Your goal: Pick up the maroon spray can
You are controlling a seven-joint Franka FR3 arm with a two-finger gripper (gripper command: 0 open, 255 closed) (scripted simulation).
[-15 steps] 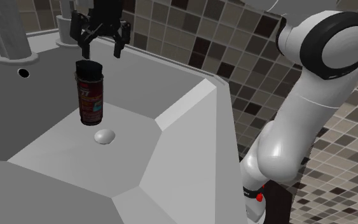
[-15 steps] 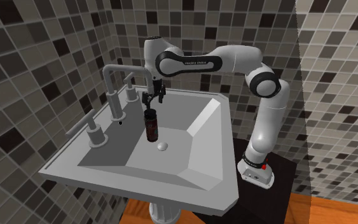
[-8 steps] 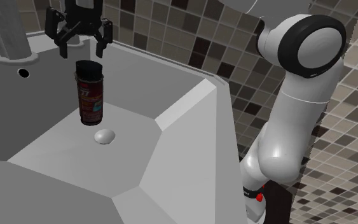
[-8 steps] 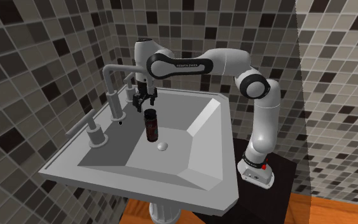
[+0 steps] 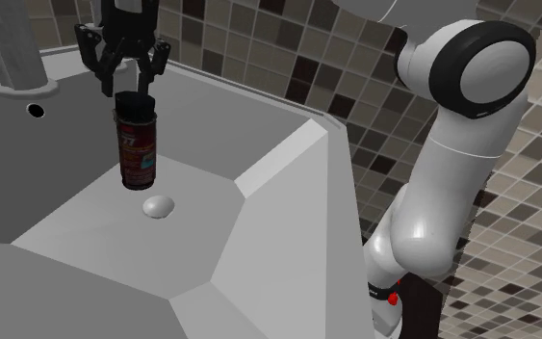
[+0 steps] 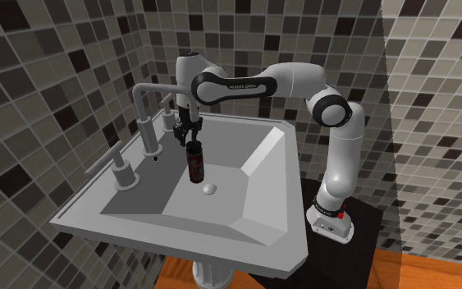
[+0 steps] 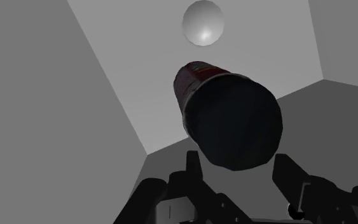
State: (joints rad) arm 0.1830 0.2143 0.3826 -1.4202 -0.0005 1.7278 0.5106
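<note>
The maroon spray can (image 5: pixel 138 154) with a black cap stands slightly tilted in the grey sink basin (image 5: pixel 259 221), just behind the drain plug. My gripper (image 5: pixel 127 89) hangs straight down over it. The fingers have drawn in partway, just above and behind the cap. In the wrist view the black cap (image 7: pixel 234 121) sits beyond the two fingertips of the gripper (image 7: pixel 241 167), and the maroon body (image 7: pixel 193 79) runs away beneath it. The second exterior view shows the gripper (image 6: pixel 189 138) just above the can (image 6: pixel 194 164).
A round drain plug (image 5: pixel 157 205) lies in front of the can. The faucet post (image 5: pixel 9 48) and an overflow hole (image 5: pixel 36 110) are at the shoulder view's left. Sloped basin walls surround the can. Faucet and handles (image 6: pixel 143 98) line the sink's back rim, with tiled walls behind.
The gripper shifted over the can and came down to just above its cap. Its fingers went from wide open to partly closed. The can has not moved.
</note>
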